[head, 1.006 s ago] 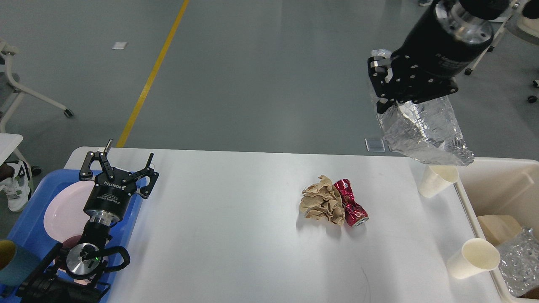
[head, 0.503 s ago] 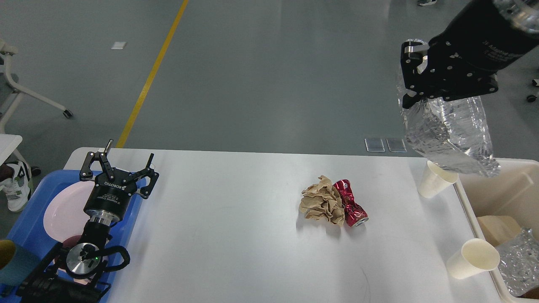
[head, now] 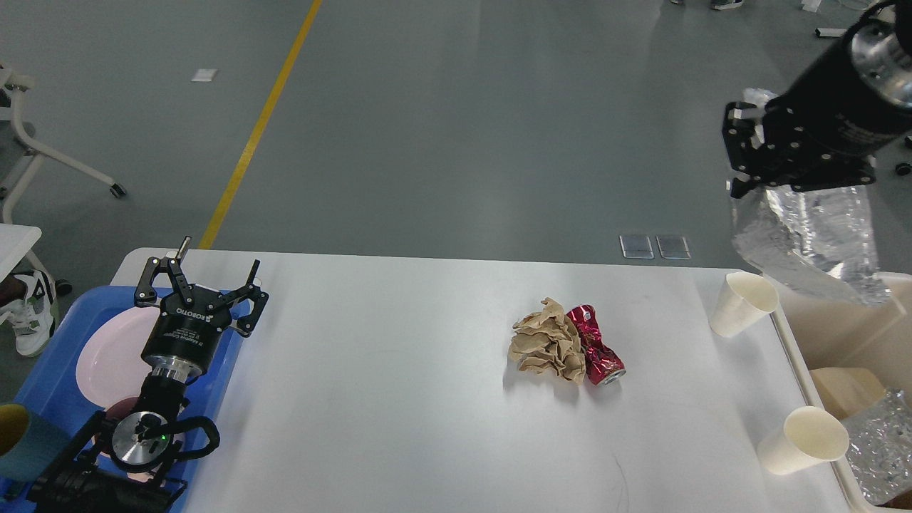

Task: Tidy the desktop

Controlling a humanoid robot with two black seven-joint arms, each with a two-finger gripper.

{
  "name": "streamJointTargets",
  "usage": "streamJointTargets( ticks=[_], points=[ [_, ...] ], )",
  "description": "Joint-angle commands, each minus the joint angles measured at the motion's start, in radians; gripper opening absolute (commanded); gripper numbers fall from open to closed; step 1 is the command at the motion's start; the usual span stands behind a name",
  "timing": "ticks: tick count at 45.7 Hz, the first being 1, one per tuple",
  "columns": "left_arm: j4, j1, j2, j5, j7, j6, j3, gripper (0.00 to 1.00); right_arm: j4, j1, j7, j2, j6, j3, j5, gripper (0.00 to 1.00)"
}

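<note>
The white desktop (head: 399, 399) fills the lower view. On it lie a crumpled brown paper ball (head: 546, 348) and a crushed red can (head: 596, 345), touching each other. Two cream paper cups stand upright near the right edge, one far (head: 742, 303), one near (head: 801, 439). My right gripper (head: 741, 160) is shut on a clear plastic bag (head: 809, 239) and holds it high, above the cream bin (head: 841, 328). My left gripper (head: 201, 281) is open and empty above the blue tray (head: 50, 377).
The blue tray holds a pink plate (head: 107, 353) and a teal cup (head: 25, 442). The bin holds brown paper (head: 844, 388) and crumpled clear plastic (head: 880, 442). A white table leg with a caster (head: 64, 167) stands on the floor at far left.
My right gripper has carried the clear bag to the right, from beyond the table's far right corner to above the cream bin. The left arm has not moved.
</note>
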Motion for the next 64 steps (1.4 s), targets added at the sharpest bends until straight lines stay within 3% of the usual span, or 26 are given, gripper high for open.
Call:
streamJointTargets(
  ticks=[1,6,14,23,38,43,64],
  points=[
    [0.0,0.001,0.0,0.0,0.0,0.002,0.0,0.97,-0.048,-0.148,0.0,-0.106,-0.121,-0.038,-0.067,0.0],
    [0.0,0.001,0.0,0.0,0.0,0.002,0.0,0.96,-0.179,-0.357,0.002,-0.2,-0.219,-0.032,-0.104,0.0],
    [0.0,0.001,0.0,0.0,0.0,0.003,0.0,0.96,-0.362,-0.64,0.005,-0.239,-0.355,0.027,-0.103,0.0],
    [0.0,0.001,0.0,0.0,0.0,0.002,0.0,0.96,-0.613,-0.937,0.005,-0.262,-0.377,0.146,-0.089,0.0],
    [0.0,0.001,0.0,0.0,0.0,0.002,0.0,0.96,-1.193,-1.535,0.015,-0.219,-0.437,0.484,-0.086,0.0],
    [0.0,0.001,0.0,0.0,0.0,0.002,0.0,0.96,-1.238,-1.632,0.009,-0.167,-0.478,0.502,-0.086,0.0],
    [0.0,0.0,0.0,0.0,0.0,0.003,0.0,0.97,-1.232,-1.719,0.012,-0.098,-0.497,0.516,-0.086,0.0]
  ],
)
